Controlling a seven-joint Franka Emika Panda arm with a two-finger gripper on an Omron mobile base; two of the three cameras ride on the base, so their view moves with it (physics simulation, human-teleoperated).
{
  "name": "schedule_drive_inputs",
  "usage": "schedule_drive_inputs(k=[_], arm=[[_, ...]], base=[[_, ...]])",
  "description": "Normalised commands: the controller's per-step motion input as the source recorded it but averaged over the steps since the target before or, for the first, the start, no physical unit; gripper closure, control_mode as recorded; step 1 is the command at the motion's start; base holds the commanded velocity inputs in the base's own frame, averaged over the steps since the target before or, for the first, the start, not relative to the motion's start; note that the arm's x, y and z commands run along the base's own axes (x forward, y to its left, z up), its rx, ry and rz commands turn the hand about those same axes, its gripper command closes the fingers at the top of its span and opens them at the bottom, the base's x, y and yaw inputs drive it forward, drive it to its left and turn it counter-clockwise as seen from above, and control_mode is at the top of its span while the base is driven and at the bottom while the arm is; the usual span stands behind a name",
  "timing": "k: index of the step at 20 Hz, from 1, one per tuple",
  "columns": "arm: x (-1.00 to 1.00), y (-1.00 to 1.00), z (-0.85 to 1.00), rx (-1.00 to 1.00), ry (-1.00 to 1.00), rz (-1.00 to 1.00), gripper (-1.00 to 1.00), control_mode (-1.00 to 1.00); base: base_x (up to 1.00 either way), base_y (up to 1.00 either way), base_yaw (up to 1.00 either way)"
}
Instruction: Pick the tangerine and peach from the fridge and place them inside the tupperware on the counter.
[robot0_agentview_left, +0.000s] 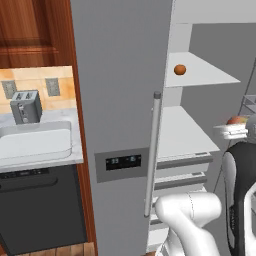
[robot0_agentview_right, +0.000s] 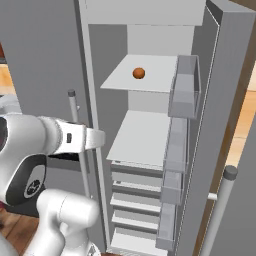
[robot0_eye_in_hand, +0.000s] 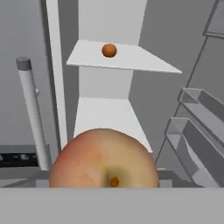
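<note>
The peach (robot0_eye_in_hand: 104, 159), pale orange with a red blush, looms close in the hand view and hides the fingertips. In the left base view the peach (robot0_agentview_left: 238, 120) sits at the right edge in my gripper (robot0_agentview_left: 234, 128), which is shut on it, in front of the open fridge (robot0_agentview_left: 120, 100). The deep orange tangerine (robot0_agentview_left: 180, 69) (robot0_agentview_right: 139, 73) (robot0_eye_in_hand: 109, 50) rests on the fridge's upper white shelf, farther in and above the gripper. On the counter (robot0_agentview_left: 76, 125) at the left, the white tupperware (robot0_agentview_left: 35, 142) stands with nothing in it.
A grey toaster (robot0_agentview_left: 26, 106) stands behind the tupperware. The closed fridge door with its long bar handle (robot0_agentview_left: 152, 150) lies between the counter and the open compartment. Door bins (robot0_agentview_right: 180, 100) line the open door on the right. A dark dishwasher (robot0_agentview_left: 40, 210) sits below the counter.
</note>
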Motion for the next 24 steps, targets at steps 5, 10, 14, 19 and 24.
schedule_drive_inputs(k=[5, 10, 14, 19, 24], arm=[[-0.33, 0.09, 0.05, 0.34, 0.00, -0.04, 1.00, -1.00], [-0.36, 0.15, 0.00, 0.02, 0.12, 0.00, 1.00, -1.00], [0.01, 0.55, -0.01, -0.01, 0.42, 0.10, 1.00, -1.00], [-0.08, 0.16, 0.00, 0.00, 0.24, 0.17, 1.00, -1.00], [-0.17, -0.01, -0.17, 0.00, 0.17, 0.23, 1.00, -1.00]], base=[[0.00, 0.00, 0.00], [0.00, 0.00, 0.00], [0.00, 0.00, 0.00], [0.00, 0.00, 0.00], [0.00, 0.00, 0.00]])
